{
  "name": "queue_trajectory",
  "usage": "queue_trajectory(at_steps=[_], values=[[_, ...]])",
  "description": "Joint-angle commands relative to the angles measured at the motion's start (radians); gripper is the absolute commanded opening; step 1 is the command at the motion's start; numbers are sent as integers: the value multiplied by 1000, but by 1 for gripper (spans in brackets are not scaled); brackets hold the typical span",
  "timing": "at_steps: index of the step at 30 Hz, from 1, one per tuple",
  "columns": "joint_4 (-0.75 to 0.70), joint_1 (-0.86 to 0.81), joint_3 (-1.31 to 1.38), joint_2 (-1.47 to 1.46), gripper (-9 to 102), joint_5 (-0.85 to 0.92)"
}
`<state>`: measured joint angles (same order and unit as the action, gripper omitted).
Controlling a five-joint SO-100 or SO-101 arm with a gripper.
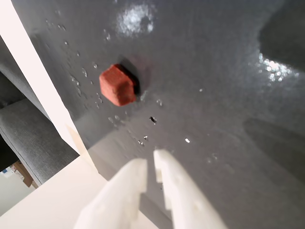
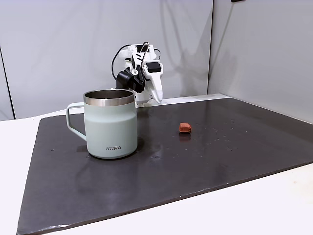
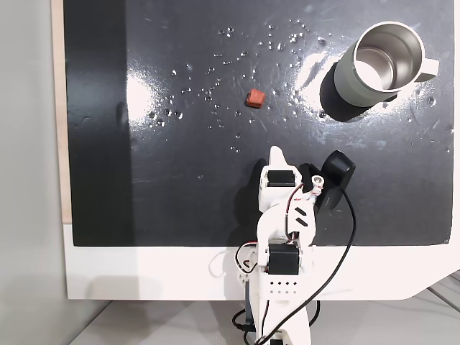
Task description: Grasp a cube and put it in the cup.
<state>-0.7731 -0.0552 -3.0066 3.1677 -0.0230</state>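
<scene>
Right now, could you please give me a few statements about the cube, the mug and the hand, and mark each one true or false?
1. The cube lies on the dark mat, apart from the mug. True.
2. The cube is already inside the mug. False: the mug's steel inside looks empty in a fixed view from above.
3. The hand grips the cube. False: its fingers are nearly closed on nothing, short of the cube.
4. The mug stands upright with its opening up. True.
5. The mug lies tipped on its side. False: it stands on its base.
</scene>
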Motion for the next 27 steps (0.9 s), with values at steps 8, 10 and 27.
queue_trajectory(at_steps=[8,10,27], values=[[78,29,446,-342,0,-32],[74,40,560,-457,0,-48],[-152,161,1177,-1054,0,-276]])
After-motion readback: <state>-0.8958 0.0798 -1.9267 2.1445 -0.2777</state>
